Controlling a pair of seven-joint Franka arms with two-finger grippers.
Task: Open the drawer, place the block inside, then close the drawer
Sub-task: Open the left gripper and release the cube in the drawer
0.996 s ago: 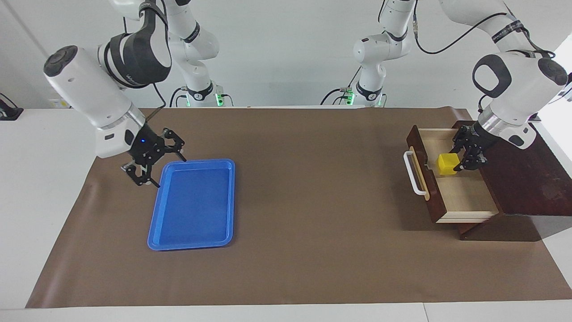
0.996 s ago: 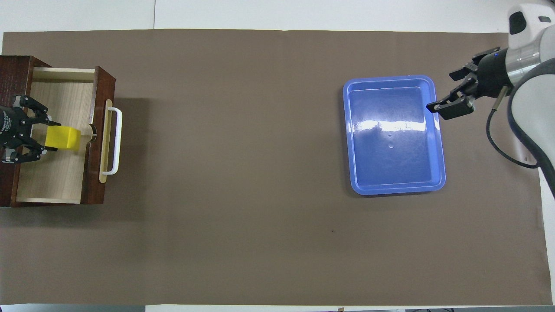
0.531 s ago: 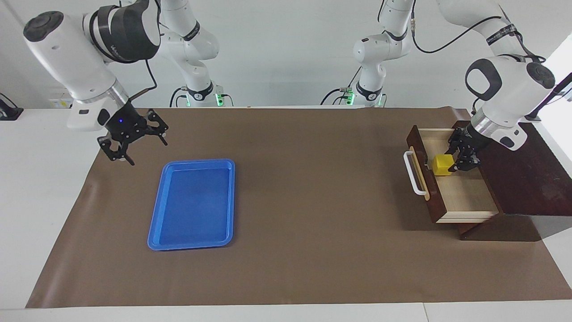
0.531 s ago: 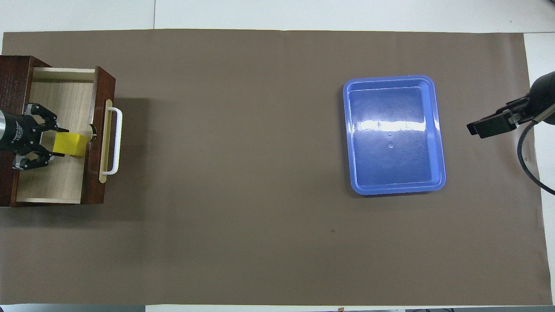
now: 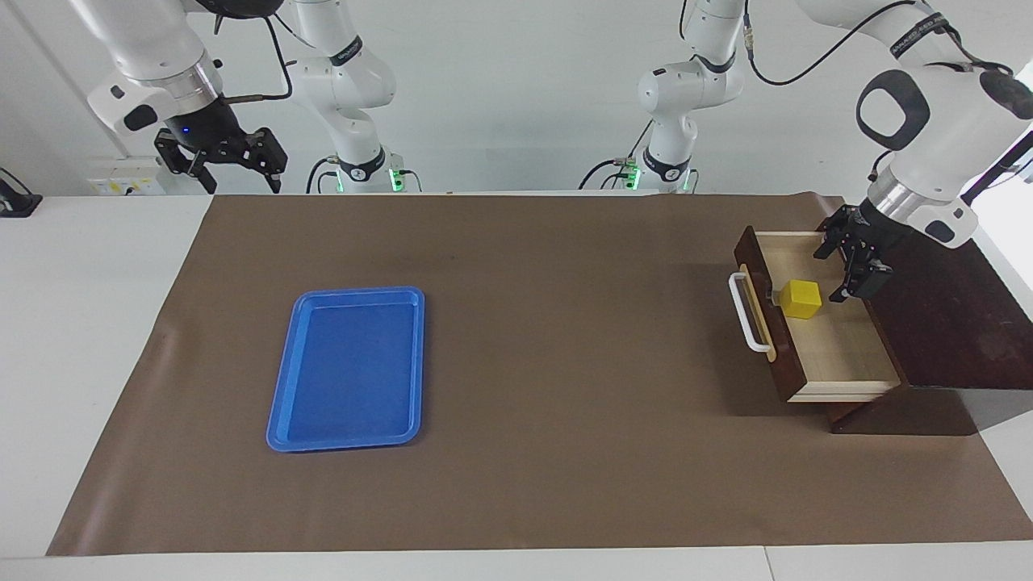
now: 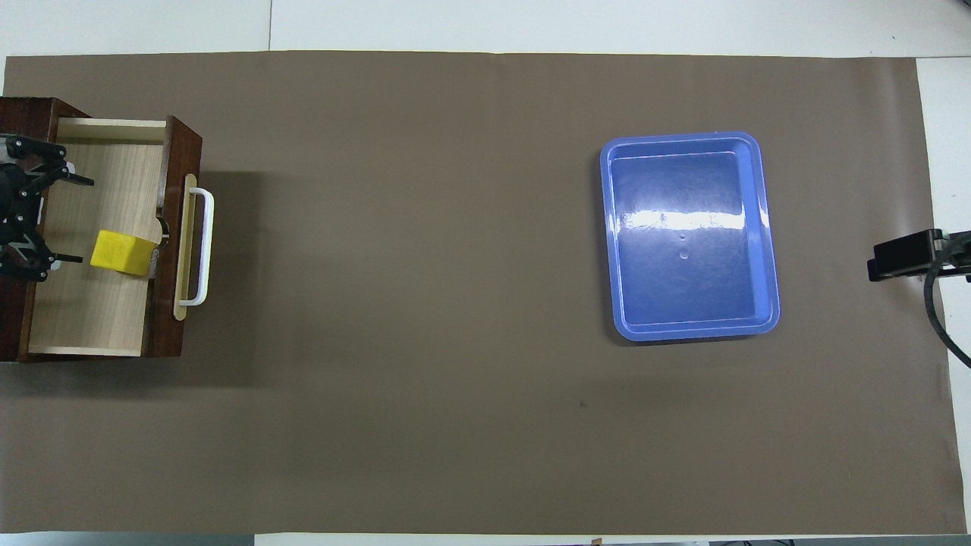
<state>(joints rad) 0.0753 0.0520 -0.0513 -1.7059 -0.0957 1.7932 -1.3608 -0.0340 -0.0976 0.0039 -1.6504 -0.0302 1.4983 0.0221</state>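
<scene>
A brown-covered worktop [image 5: 565,363] carries the pulled-out drawer [image 5: 815,323] at the left arm's end, the block [image 5: 805,298] resting inside it (just beside the drawer front). The left end effector [image 5: 851,260] hangs over the drawer, fingers apart and clear of the block. The right end effector [image 5: 219,157] waits raised, well apart from the drawer, fingers spread.

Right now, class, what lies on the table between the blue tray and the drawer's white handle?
Nothing: in the overhead view only bare brown mat runs from the blue tray to the drawer handle.
</scene>
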